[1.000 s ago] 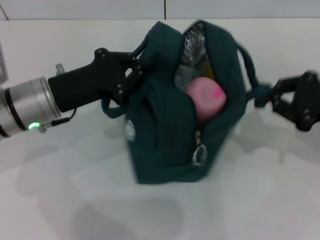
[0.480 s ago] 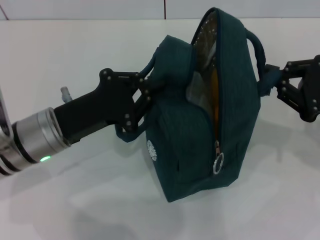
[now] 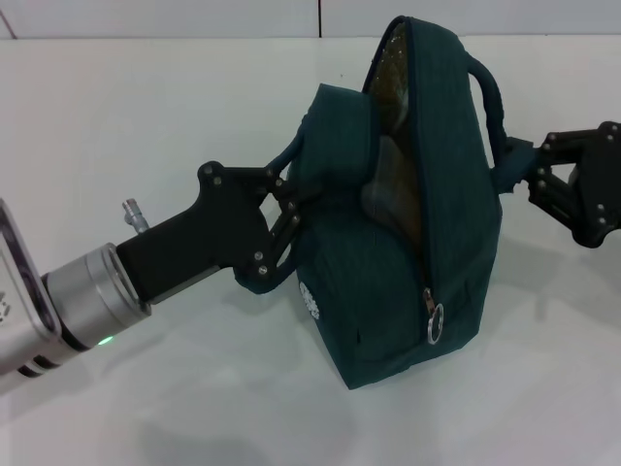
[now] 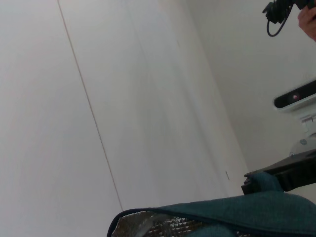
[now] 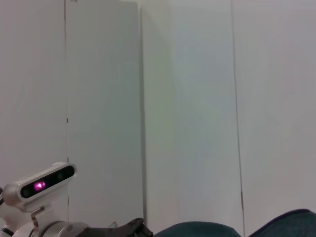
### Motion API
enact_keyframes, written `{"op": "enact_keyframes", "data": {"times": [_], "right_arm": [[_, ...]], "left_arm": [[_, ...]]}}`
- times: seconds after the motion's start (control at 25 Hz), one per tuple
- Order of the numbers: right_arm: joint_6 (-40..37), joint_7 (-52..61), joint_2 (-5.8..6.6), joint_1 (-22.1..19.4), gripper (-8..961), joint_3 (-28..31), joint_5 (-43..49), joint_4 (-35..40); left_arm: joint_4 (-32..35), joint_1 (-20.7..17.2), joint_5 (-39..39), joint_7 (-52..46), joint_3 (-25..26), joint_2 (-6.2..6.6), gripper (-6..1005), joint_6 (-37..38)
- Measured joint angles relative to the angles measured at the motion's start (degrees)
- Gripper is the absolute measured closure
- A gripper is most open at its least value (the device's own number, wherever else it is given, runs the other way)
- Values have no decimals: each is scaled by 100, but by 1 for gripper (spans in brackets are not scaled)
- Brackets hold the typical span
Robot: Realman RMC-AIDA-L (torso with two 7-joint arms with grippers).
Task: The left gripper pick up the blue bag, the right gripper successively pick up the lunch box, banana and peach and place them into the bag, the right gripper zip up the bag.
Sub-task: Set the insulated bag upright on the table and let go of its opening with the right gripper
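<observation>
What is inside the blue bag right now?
Through the open zip of the dark blue-green fabric bag, only silver foil lining and a greyish shape, not identifiable, show. Anything lower is covered by the bag's walls.

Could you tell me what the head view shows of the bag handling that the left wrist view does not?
Only the head view shows the left gripper clamped on the blue bag's near handle, the right gripper on the far handle, the zipper pull low on the open zip, and the table. The left wrist view shows the wall panels and a mounted camera. Both show the bag's upper edge and its foil lining.
</observation>
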State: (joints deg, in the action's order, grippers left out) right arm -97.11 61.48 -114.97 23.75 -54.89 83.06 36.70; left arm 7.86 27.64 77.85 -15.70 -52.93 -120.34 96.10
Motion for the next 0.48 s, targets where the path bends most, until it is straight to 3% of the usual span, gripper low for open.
{"op": "enact_keyframes", "data": {"times": [0.48], "right_arm": [[-62, -175, -11, -96, 686, 45, 21, -111]], "left_arm": [[-60, 14, -92, 69, 2, -8, 962, -49]]}}
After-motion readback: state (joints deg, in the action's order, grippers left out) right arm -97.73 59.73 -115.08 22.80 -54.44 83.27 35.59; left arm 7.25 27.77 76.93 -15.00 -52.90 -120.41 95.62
